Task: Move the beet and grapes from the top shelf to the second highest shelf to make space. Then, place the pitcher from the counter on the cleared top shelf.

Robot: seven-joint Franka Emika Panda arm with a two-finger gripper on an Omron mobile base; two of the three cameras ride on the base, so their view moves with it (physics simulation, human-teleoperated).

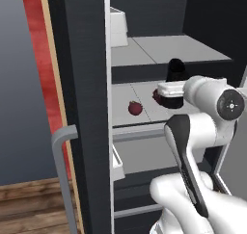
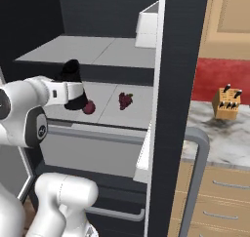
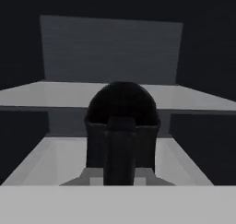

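My gripper (image 1: 172, 91) (image 2: 73, 92) is shut on the black pitcher (image 1: 176, 70) (image 2: 72, 71) (image 3: 122, 121) and holds it upright inside the open fridge, just in front of the top shelf's dark front edge. The top shelf (image 1: 193, 47) (image 2: 88, 50) is a pale-grey panel behind it. On the second highest shelf (image 1: 123, 96) (image 2: 139, 109) lie the smooth round beet (image 1: 135, 108) (image 2: 89, 107) and, to its right, the bumpy grapes (image 1: 156, 96) (image 2: 125, 100). In the left base view the hand partly covers the grapes. The mottled counter (image 2: 219, 133) is off to the right.
A dark fridge door (image 1: 82, 108) (image 2: 178, 85) with a grey handle (image 1: 62, 146) (image 2: 197, 148) stands open beside the shelves, and a white bin (image 1: 118, 28) (image 2: 146, 29) sits at top-shelf height next to it. A tan knife block (image 2: 227, 104) stands on the counter.
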